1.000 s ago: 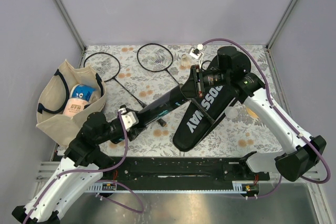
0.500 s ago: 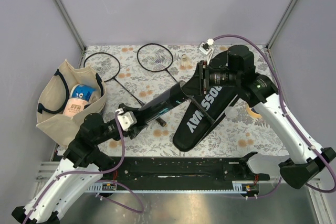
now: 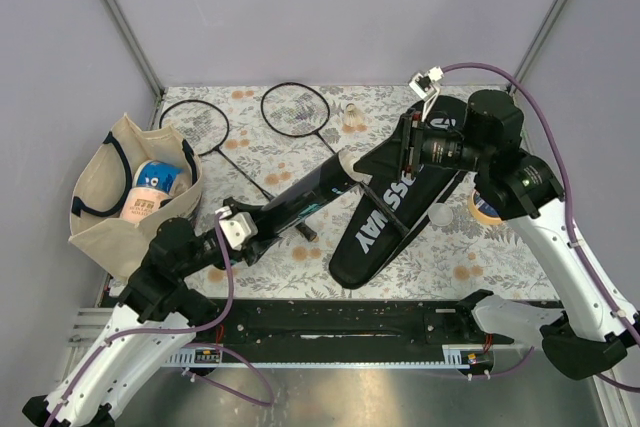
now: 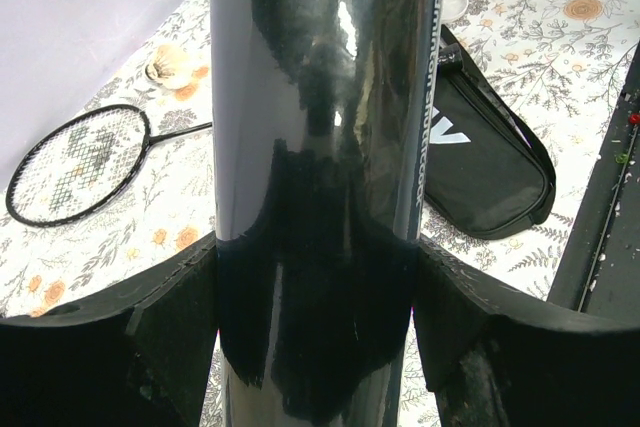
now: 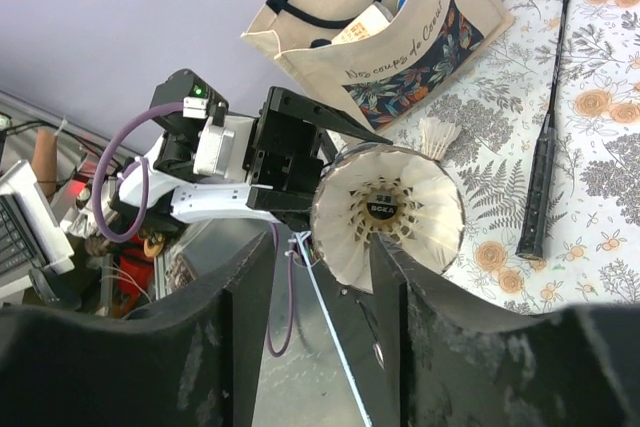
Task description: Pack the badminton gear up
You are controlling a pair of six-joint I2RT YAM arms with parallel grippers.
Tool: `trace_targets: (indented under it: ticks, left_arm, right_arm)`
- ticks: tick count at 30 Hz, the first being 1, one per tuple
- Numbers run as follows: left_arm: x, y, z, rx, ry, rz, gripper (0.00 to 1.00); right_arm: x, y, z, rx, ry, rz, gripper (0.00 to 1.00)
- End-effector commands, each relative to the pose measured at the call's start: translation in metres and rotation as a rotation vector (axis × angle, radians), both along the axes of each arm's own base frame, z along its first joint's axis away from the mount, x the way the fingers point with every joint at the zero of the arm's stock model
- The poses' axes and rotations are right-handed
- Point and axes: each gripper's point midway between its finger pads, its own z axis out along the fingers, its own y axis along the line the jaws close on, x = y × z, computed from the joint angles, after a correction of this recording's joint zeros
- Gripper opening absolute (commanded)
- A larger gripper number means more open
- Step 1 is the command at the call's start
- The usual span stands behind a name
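From the top view, your left end effector (image 3: 250, 232) is clamped around the lower end of the black tube (image 3: 310, 192). The tube slants up and to the right above the floral surface (image 3: 450, 257). Your right end effector (image 3: 403, 152) hangs just beyond the tube's upper end with its fingers spread and nothing between them. The "CROSSWAY" cover (image 3: 375, 227) lies flat beneath it. One racquet (image 3: 195, 127) and a second racquet (image 3: 297, 109) lie near the far edge, with a loose shuttlecock (image 3: 350, 117) beside the second. The tote bag (image 3: 110, 217) stands at the left and the tape roll (image 3: 485, 209) lies at the right.

In your left wrist view, the tube (image 4: 315, 147) fills the centre, pinched between both fingers (image 4: 170, 327). A racquet head (image 4: 80, 162) lies at the left, the loose shuttlecock (image 4: 170, 67) lies beyond it, and the cover (image 4: 480, 162) is at the right.

In your right wrist view, the fingers (image 5: 210, 347) stand apart. Ahead of them the tube's open mouth shows a white packed shuttlecock (image 5: 388, 212) inside. The tote bag (image 5: 400, 37) and a racquet handle (image 5: 540, 187) lie behind.
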Motion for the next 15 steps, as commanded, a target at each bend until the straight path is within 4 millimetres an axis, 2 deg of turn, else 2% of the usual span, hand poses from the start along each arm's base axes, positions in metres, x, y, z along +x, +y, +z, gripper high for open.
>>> trace_targets:
  ticks: [1, 3, 6, 15]
  left_arm:
    - [0.001, -0.002, 0.034, -0.081, -0.102, -0.004, 0.24]
    - [0.000, -0.003, 0.035, -0.085, -0.103, -0.010, 0.24]
    - [-0.003, -0.004, 0.035, -0.089, -0.105, -0.023, 0.24]
    - [0.001, -0.006, 0.034, -0.088, -0.102, -0.027, 0.24]
  right_arm:
    - [0.011, 0.000, 0.002, 0.019, -0.029, -0.044, 0.46]
    - [0.014, 0.004, -0.005, 0.012, -0.012, -0.031, 0.39]
    - [0.020, 0.011, -0.017, 0.005, 0.016, -0.003, 0.33]
    - [0.029, 0.036, -0.055, -0.030, 0.127, 0.068, 0.29]
